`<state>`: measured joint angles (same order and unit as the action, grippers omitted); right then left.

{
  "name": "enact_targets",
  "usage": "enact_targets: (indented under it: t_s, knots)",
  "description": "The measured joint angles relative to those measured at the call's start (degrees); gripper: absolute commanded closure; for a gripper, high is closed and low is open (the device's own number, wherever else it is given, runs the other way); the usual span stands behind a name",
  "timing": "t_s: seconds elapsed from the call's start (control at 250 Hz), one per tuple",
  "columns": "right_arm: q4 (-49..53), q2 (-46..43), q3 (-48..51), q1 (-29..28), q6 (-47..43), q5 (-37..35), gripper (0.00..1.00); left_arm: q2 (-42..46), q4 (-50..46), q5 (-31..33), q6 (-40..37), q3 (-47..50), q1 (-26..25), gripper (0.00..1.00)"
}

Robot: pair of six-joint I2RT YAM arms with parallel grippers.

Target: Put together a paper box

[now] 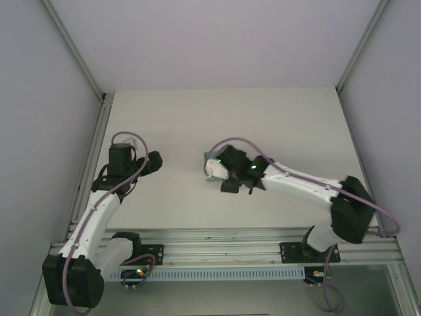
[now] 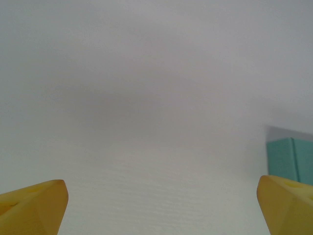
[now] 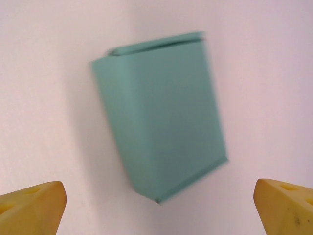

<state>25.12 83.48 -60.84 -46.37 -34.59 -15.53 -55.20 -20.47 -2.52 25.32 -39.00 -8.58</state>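
Observation:
The paper box point(image 3: 159, 115) is a folded teal-green rectangular box lying on the white table, its flap edge at the far end. My right gripper point(image 3: 159, 200) hovers over it, open, with its yellow fingertips point(image 3: 36, 203) spread wider than the box and not touching it. In the top view the right gripper point(image 1: 212, 170) covers most of the box near the table's middle. To the left, my left gripper point(image 1: 156, 160) is open and holds nothing. In its wrist view, a corner of the box point(image 2: 292, 159) shows at the right edge, beyond the left gripper point(image 2: 161, 200).
The white table point(image 1: 197, 118) has bare surface behind and around both arms. Grey walls with metal frame posts point(image 1: 75, 56) close the left, right and back sides. An aluminium rail point(image 1: 223, 240) carrying the arm bases runs along the near edge.

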Motion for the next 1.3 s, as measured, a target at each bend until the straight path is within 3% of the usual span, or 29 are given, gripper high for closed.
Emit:
enact_targets:
  t_s: [0.244, 0.375, 0.555, 0.727, 0.835, 1.298]
  knots:
    - [-28.2, -17.7, 23.0, 32.0, 23.1, 3.5, 0.00, -13.6, 15.7, 4.0, -5.1, 1.2, 11.4, 0.00]
    - [-42.3, -17.9, 35.3, 42.6, 33.6, 5.2, 0.00, -19.8, 28.2, 7.1, -9.5, 6.4, 13.6, 0.00]
    - [-57.9, -10.0, 41.0, 43.7, 36.3, 6.6, 0.00, -24.1, 45.0, 9.4, -13.9, 14.0, 12.9, 0.00]
    - [-76.2, 2.6, 43.4, 44.5, 36.6, 6.8, 0.00, -31.6, 64.7, 11.5, -20.0, 17.2, 9.1, 0.00]
    - [-74.2, 5.4, 40.6, 45.2, 36.8, 8.3, 0.00, -34.9, 69.5, 11.8, -22.6, 18.4, 6.6, 0.00]
    - [-76.4, 5.4, 38.7, 45.5, 36.8, 9.0, 0.00, -34.9, 75.0, 13.1, -24.6, 18.4, 7.4, 0.00]
